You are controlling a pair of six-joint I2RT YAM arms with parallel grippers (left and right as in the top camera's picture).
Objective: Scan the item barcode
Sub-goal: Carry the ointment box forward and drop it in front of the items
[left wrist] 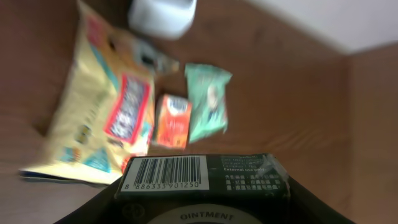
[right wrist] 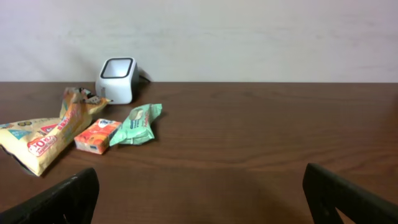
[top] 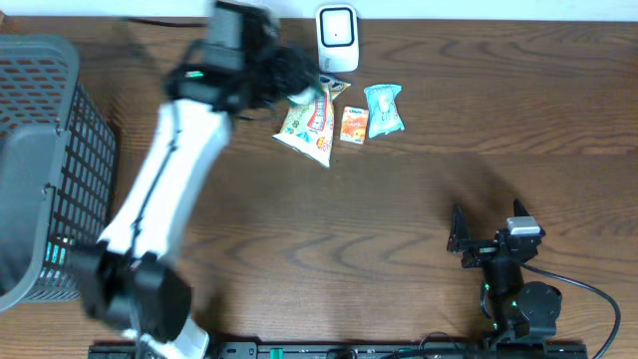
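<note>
**Ointment box held near scanner; scan not yet confirmed**

The ointment box (left wrist: pixel 202 177) is clamped in the left claw (top: pixel 287 72) above the far edge of the desk (top: pixel 419 199), close to the white scanner (top: pixel 337 38). Its barcode is seen facing the wrist camera. The pickup is judged done; the carry is still under way. What is left is for the code to be presented to the scanner window. A snack bag (top: pixel 307 125), an orange carton (top: pixel 354 124) and a green pack (top: pixel 384 108) lie just beside the scanner. The right claw (top: pixel 461 239) is parked near the front right corner, jaws wide apart and empty.
</note>
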